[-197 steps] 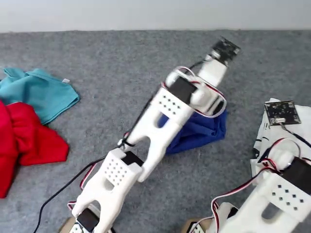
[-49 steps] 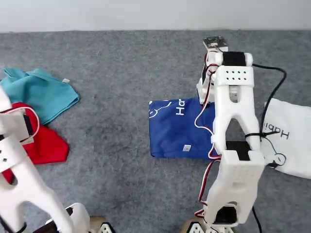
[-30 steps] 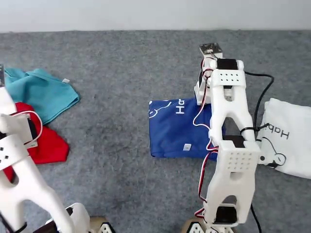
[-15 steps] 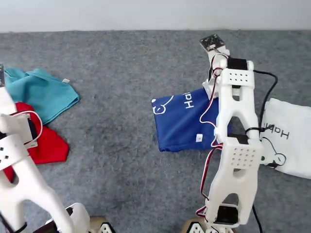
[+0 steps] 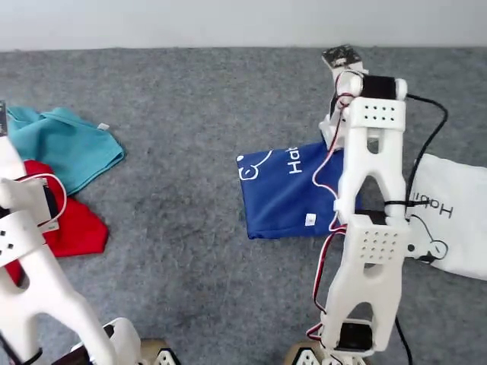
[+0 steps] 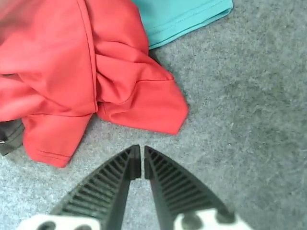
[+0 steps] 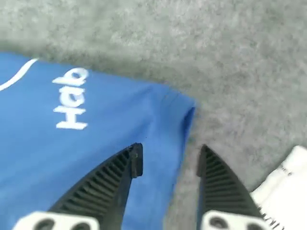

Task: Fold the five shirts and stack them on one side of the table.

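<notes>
A folded blue shirt [image 5: 289,190] with white lettering lies mid-table, slightly askew. My right arm [image 5: 370,152] stretches over its right side. My right gripper [image 7: 170,160] is open, astride the blue shirt's [image 7: 86,143] folded edge, with one finger over the cloth and the other over carpet. A white shirt [image 5: 456,213] lies folded at the right edge, and its corner [image 7: 288,182] is near the right gripper. At the left lie a crumpled red shirt [image 5: 57,220] and a teal shirt [image 5: 65,144]. My left gripper [image 6: 142,155] hangs shut and empty just off the red shirt [image 6: 96,72].
Grey carpet [image 5: 175,99] covers the table up to a pale wall at the back. The left arm [image 5: 23,266] stands at the front left. A dark piece of cloth [image 6: 9,139] peeks out beside the red shirt. Bare carpet lies between the red and blue shirts.
The left arm has gone from the bunched blue shirt to the red one. Over the last second the right arm shifted right, and the flat blue shirt slid right and turned slightly.
</notes>
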Tool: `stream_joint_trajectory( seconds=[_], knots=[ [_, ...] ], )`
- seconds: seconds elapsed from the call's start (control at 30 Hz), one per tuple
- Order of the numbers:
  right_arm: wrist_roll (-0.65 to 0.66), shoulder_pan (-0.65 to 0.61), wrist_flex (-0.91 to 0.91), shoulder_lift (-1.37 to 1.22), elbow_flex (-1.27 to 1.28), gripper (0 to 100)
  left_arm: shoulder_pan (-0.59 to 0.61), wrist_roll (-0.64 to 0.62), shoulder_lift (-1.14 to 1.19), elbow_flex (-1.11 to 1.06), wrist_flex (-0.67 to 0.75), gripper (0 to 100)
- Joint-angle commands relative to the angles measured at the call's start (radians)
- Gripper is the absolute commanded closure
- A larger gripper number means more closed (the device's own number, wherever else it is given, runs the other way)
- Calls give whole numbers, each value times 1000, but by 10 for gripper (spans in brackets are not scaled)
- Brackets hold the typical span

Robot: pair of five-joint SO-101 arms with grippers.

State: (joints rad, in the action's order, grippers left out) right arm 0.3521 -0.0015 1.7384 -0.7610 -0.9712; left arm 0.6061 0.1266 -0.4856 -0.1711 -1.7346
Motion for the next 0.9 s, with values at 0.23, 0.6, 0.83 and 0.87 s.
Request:
stream_joint_trajectory(
  seconds=[0.23, 0.6, 0.83, 0.87],
  knots=[
    [-3, 22, -19, 22, 138, 989, 3, 9, -25, 10, -18, 978],
    [46, 28, 18, -134, -143, 988, 2, 9, -25, 7, -17, 978],
    [51, -15, -154, -246, -344, 987, 2, 11, -25, 7, -17, 978],
    [51, -4, -186, -286, -344, 987, 2, 11, -25, 7, -17, 978]
  ],
)
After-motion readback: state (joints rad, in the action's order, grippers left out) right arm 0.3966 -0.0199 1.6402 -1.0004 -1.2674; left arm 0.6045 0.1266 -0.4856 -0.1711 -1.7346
